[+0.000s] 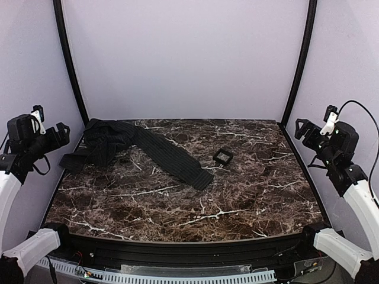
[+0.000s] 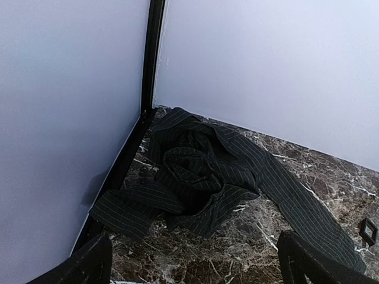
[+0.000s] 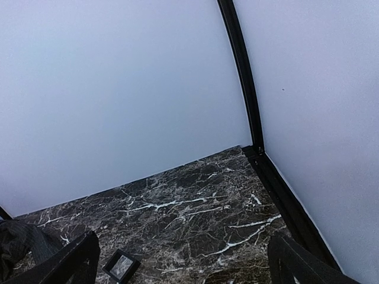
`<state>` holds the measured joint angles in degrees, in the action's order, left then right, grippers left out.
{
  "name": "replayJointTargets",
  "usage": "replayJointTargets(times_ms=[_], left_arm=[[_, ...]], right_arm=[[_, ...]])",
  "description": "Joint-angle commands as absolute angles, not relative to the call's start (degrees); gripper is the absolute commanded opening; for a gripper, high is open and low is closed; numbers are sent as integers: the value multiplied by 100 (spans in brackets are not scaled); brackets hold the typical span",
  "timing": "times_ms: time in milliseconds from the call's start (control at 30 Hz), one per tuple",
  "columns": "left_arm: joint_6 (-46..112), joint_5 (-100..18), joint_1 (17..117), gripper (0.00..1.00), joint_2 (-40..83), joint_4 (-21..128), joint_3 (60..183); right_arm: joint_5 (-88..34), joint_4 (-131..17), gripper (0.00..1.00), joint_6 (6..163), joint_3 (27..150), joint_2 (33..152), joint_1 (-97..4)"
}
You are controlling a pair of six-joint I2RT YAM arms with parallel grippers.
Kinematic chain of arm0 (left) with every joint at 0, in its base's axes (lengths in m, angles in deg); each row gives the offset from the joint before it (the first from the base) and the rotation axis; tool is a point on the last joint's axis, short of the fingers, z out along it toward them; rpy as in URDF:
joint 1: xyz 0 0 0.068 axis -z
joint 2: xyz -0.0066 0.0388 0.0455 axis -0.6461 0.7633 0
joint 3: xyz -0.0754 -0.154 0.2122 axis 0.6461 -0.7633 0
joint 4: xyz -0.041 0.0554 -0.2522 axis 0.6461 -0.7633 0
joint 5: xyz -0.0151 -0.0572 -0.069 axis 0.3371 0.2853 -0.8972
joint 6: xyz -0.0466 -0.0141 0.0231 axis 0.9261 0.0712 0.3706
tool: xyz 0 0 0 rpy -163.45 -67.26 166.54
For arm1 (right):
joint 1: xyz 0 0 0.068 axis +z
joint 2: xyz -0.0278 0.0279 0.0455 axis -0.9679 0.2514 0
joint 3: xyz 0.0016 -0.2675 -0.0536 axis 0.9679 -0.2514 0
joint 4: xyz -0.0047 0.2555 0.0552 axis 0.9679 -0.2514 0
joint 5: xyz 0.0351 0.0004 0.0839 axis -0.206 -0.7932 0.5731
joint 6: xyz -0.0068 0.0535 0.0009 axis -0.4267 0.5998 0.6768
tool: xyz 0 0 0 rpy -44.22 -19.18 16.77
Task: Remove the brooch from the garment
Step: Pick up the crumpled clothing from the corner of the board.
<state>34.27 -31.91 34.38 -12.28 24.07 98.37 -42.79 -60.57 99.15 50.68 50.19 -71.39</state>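
Your left gripper (image 2: pixel 198 269) stands wide open and empty, its fingers (image 2: pixel 89 263) cut off by the bottom edge of the wrist frame. It looks onto the garment (image 2: pixel 201 171), crumpled in the corner at centre frame. Your right gripper (image 3: pixel 183 263) gapes the same way and holds nothing, with the small black box (image 3: pixel 121 266) at lower left of its frame. Seen from overhead, both arms are held high at the left and right edges, wrists angled inward over the table (image 1: pixel 177 201). The garment lies at upper left, one striped length trailing toward centre. The brooch cannot be made out; it may sit among the folds.
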Motion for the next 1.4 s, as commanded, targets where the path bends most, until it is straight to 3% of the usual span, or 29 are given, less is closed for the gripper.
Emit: replayJointTargets(times_ms=[0,367,500,867,1367], left_arm=[[3452,-3266,3436,99,-1157,2448,9811],[3916,-3675,3449,99,-657,2475,9907],[4126,-3837,3643,99,212,2468,10242],[4319,-2680,4644,99,2550,2382,11507],[4163,-2256,5024,99,5487,2622,13156]], right_arm=[[-4308,-6182,99,9891,5236,4955,-7166],[-3928,-6559,99,9699,5508,5084,-7166],[-3654,-6557,99,9739,5480,5040,-7166],[-3166,-6421,99,9992,5212,5038,-7166],[-3024,-6372,98,10093,5090,5047,-7166]])
